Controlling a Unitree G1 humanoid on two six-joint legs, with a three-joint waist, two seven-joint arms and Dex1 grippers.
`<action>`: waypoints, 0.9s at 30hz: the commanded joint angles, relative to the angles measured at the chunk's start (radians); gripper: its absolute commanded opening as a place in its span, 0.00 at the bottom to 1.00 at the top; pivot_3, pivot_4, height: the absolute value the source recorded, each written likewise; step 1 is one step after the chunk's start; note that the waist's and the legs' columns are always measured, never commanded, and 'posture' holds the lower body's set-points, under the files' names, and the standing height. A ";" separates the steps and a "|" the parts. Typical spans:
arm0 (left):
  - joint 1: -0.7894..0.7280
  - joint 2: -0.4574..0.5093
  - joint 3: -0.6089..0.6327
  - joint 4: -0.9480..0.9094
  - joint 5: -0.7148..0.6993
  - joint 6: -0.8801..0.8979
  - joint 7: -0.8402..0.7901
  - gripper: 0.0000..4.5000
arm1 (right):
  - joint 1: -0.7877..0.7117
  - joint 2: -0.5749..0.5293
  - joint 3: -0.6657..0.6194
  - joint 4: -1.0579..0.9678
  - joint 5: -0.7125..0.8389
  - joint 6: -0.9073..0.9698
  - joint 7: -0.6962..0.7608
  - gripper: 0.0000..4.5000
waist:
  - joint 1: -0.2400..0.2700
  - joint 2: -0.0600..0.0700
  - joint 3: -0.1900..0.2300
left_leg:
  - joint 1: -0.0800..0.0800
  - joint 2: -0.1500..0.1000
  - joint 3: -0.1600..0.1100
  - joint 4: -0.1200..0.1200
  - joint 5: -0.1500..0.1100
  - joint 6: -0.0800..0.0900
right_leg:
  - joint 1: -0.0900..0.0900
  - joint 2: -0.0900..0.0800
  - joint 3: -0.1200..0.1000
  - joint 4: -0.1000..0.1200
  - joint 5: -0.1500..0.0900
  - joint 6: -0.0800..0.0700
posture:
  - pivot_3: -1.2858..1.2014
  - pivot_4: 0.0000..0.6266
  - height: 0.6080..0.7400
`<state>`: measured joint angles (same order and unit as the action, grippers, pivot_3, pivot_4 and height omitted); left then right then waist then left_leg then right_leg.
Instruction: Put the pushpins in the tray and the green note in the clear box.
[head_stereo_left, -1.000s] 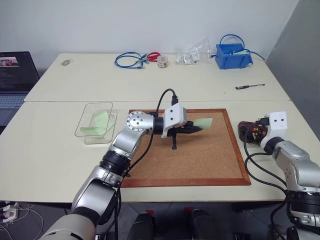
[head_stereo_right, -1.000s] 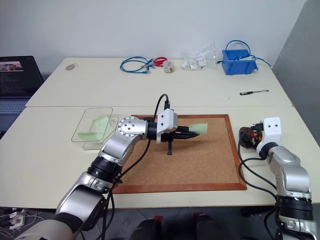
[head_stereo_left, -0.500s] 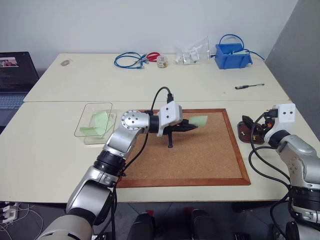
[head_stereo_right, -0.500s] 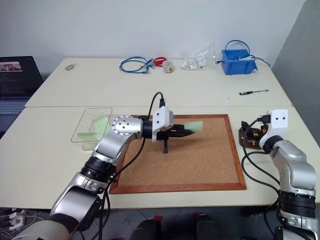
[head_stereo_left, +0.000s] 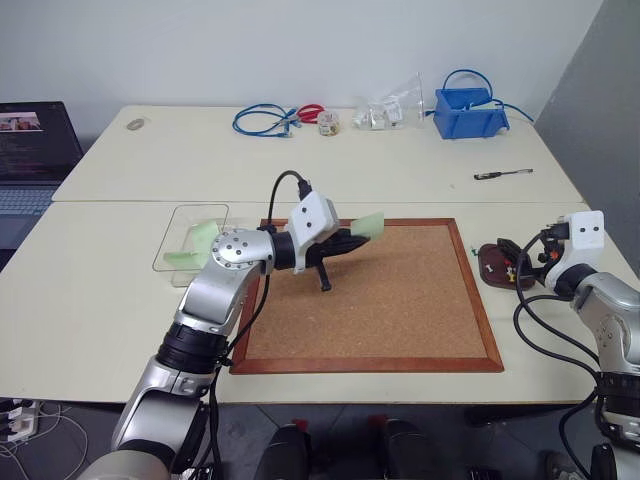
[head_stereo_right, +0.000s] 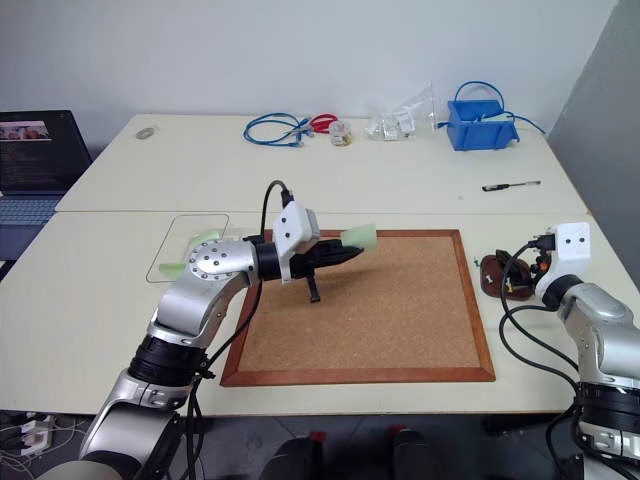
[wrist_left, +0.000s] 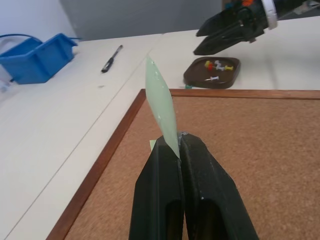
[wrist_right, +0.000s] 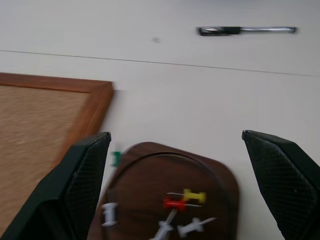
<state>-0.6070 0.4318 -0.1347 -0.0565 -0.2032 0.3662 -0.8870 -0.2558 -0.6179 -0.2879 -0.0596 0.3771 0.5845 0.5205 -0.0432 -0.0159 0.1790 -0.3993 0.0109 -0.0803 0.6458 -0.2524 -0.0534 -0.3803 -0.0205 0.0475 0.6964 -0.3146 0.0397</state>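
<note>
The left gripper (wrist_left: 180, 150) is clenched on the green note's (wrist_left: 161, 100) edge, lifting it above the corkboard (head_stereo_left: 400, 300) toward the clear box (head_stereo_left: 185, 232). The right gripper (wrist_right: 175, 175) hangs released over the tray (wrist_right: 220, 175), pushpins (wrist_right: 180, 202) already inside.

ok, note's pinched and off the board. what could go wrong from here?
1. The left claw holds the green note by one edge only; it could slip or flutter loose on the way.
2. The clear box already holds green paper, so the note may catch on the rim.
</note>
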 joint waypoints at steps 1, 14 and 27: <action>0.004 0.014 0.119 -0.083 -0.018 0.097 0.136 0.00 | 0.049 -0.076 0.059 -0.212 0.094 -0.019 0.213 0.99 | 0.000 0.000 0.000 | 0.000 0.000 0.000 0.000 0.000 0.000 | 0.000 0.000 0.000 0.000 0.000 0.000 | 0.52 0.24 1.00; 0.048 -0.146 0.434 -0.238 0.124 0.494 0.825 0.00 | -0.199 -0.069 0.242 -0.414 0.324 0.139 0.335 0.99 | 0.011 -0.002 0.001 | 0.000 0.000 -0.002 0.001 0.000 0.000 | 0.001 -0.001 -0.002 -0.001 0.000 0.000 | 0.52 0.24 1.00; 0.156 -0.154 0.469 -0.204 0.105 0.474 0.859 0.25 | -0.264 -0.034 0.264 -0.342 0.308 0.139 0.315 1.00 | 0.016 -0.004 0.001 | -0.001 -0.001 -0.002 0.001 0.000 -0.001 | 0.001 -0.002 -0.003 -0.002 0.000 0.000 | 0.52 0.24 1.00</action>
<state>-0.4425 0.2648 0.3189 -0.2566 -0.0811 0.8709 -0.0147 -0.5067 -0.6532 -0.0141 -0.3848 0.6863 0.7307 0.8425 -0.0276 -0.0196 0.1804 -0.4000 0.0102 -0.0826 0.6467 -0.2524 -0.0541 -0.3792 -0.0227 0.0446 0.6949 -0.3146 0.0398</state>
